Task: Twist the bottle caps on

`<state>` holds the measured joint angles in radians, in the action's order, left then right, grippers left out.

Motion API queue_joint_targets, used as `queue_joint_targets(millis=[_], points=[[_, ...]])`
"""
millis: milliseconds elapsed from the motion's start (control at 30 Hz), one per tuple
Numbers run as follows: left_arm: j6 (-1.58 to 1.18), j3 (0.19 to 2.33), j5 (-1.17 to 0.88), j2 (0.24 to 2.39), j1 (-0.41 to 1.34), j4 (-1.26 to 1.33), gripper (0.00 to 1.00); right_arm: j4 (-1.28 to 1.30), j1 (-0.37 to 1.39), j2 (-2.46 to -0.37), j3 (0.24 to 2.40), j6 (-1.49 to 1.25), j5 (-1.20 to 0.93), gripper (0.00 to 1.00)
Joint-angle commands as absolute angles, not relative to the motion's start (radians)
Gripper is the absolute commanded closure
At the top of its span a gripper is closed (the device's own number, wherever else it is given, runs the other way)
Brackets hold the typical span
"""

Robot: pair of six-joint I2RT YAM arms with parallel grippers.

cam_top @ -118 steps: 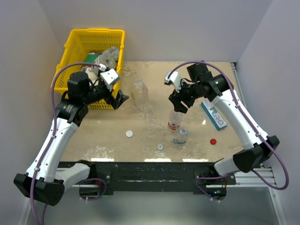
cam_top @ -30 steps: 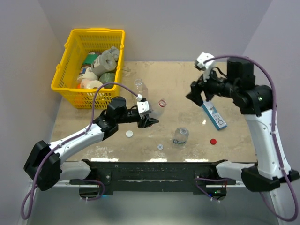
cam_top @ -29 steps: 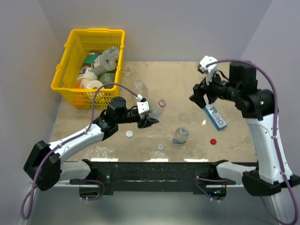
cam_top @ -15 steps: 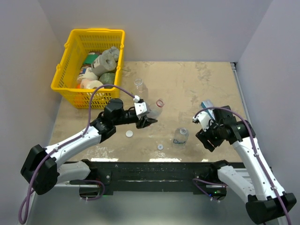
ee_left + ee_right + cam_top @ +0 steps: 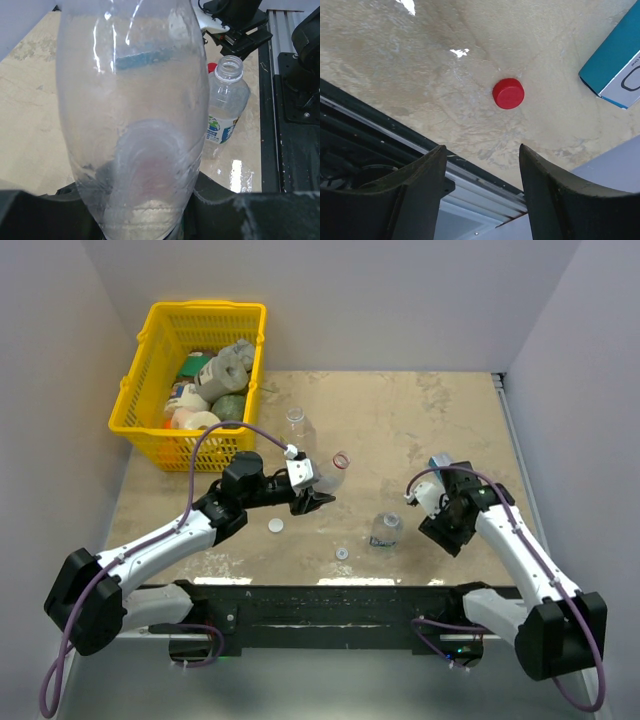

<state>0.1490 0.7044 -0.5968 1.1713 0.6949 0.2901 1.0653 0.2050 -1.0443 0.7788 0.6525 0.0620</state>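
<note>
The left gripper [image 5: 320,494] is clamped on a clear bottle [image 5: 132,125] near mid-table (neck open, red-ringed). The right gripper [image 5: 481,148], jaws apart, hangs over the table [image 5: 395,60] near a blue box [image 5: 615,70]. The red cap [image 5: 508,93] lies just beyond its fingertips.

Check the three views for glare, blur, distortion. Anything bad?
Left wrist: the clear bottle fills the frame, soft, streaked with highlights, warping what lies behind it; the blue-labelled bottle is sharper. Right wrist: red cap crisp, fingers dark, small glare spots on the table. Top external: sharp, glare patches along the table's near edge.
</note>
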Motion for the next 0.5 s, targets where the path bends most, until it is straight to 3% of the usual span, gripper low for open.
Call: queue_joint_targets(millis=[0, 467], points=[[0.133, 0.715, -0.594, 1.164, 0.695, 0.33, 0.64, 0.985, 0.18, -1.091, 0.761, 0.727, 0.092, 0.37], [0.109, 0.718, -0.6, 1.18, 0.695, 0.33, 0.64, 0.87, 0.117, -1.198, 0.692, 0.982, 0.046, 0.39]])
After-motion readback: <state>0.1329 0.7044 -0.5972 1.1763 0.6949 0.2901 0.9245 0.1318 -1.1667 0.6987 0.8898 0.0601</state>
